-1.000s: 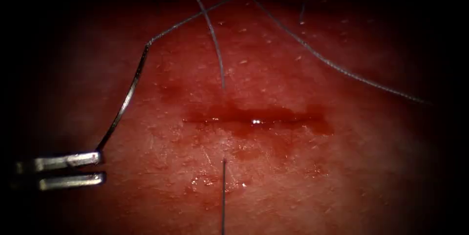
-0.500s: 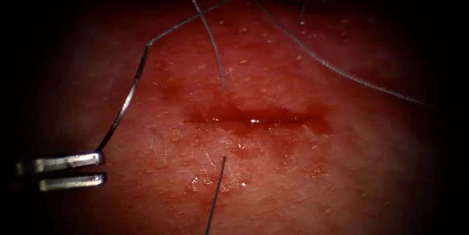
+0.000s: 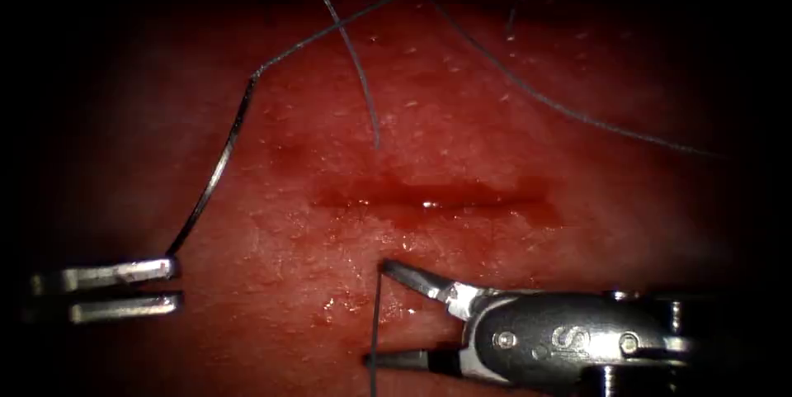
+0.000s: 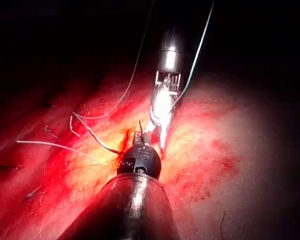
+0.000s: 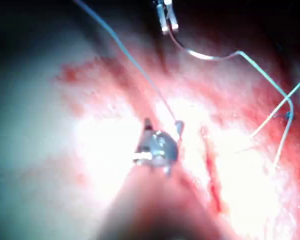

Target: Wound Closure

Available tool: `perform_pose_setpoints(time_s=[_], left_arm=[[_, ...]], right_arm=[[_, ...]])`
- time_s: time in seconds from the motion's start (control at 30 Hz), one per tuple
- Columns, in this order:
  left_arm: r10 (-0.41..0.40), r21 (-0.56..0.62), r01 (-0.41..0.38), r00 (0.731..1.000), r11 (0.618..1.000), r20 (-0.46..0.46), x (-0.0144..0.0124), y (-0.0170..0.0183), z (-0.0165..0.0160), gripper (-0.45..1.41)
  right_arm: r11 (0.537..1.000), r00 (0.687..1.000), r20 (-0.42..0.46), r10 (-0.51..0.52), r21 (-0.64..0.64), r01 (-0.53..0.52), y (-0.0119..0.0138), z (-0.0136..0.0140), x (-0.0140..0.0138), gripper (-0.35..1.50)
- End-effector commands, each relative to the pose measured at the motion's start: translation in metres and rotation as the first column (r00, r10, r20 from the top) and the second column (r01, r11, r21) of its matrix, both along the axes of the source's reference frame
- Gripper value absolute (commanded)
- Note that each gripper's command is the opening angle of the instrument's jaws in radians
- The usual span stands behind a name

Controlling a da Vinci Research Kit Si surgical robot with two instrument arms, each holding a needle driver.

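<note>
The cut (image 3: 429, 199) runs across the tissue (image 3: 577, 224), wet with red fluid. Well left of it, my left tool (image 3: 175, 285) is shut on one end of the curved needle (image 3: 216, 170), which arcs up free of the tissue. Thread (image 3: 511, 75) trails from the needle's other end, up and off to the right. Another strand (image 3: 355, 50) enters the tissue above the cut and comes out below it (image 3: 376, 323). My right tool (image 3: 375, 311) stands open there, one jaw on each side of that strand, holding nothing. In the right wrist view the right tool (image 5: 163, 125) is open, with the left tool (image 5: 166, 22) and the needle (image 5: 205, 56) beyond.
A short cut end of thread (image 3: 520, 9) lies on the tissue at the far upper right. Loose pale thread ends (image 4: 55, 145) lie on the tissue in the left wrist view, where the right tool (image 4: 162, 105) shines brightly beyond my left tool's wrist (image 4: 140, 160).
The right tool has come in from the lower right with its jaws open around the strand below the cut. That strand swung and straightened. The left tool and needle stayed put.
</note>
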State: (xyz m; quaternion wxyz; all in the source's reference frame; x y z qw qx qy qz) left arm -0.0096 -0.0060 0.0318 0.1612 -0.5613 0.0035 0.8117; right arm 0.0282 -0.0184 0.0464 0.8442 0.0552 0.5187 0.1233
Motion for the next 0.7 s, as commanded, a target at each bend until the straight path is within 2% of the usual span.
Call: perform_pose_setpoints(time_s=[0.03,0.1,0.13,0.17,0.23,0.53,0.7], left_arm=[[0.000,0.000,0.000,1.000,1.000,0.001,-0.0005,0.0000,0.0004,-0.45],[0.000,0.000,0.000,1.000,1.000,0.001,-0.0005,0.0000,0.0004,-0.45],[0.000,0.000,0.000,1.000,1.000,0.001,-0.0005,0.0000,0.0004,-0.45],[0.000,0.000,0.000,1.000,1.000,0.001,-0.0005,0.0000,0.0004,-0.45],[0.000,0.000,0.000,1.000,1.000,0.001,-0.0005,0.0000,0.0004,-0.45],[0.000,-0.001,0.000,1.000,1.000,0.000,-0.0006,0.0000,0.0005,-0.45],[0.000,-0.001,0.000,1.000,1.000,0.000,-0.0006,0.0000,0.0005,-0.45]], right_arm=[[1.000,1.000,0.004,0.005,0.005,-0.005,0.0000,0.0015,0.0007,0.91],[1.000,1.000,0.008,0.009,0.009,-0.009,0.0003,0.0018,0.0006,0.83],[1.000,1.000,0.012,0.019,0.005,-0.019,0.0005,0.0018,0.0004,0.68],[1.000,1.000,0.012,0.024,0.003,-0.024,0.0006,0.0018,0.0002,0.42],[0.999,0.999,0.006,0.035,-0.002,-0.035,0.0006,0.0015,-0.0005,-0.35],[0.999,0.999,-0.025,0.033,-0.010,-0.033,0.0006,-0.0015,-0.0008,-0.35],[1.000,0.998,-0.069,0.004,-0.002,-0.005,-0.0008,-0.0050,-0.0008,-0.35]])
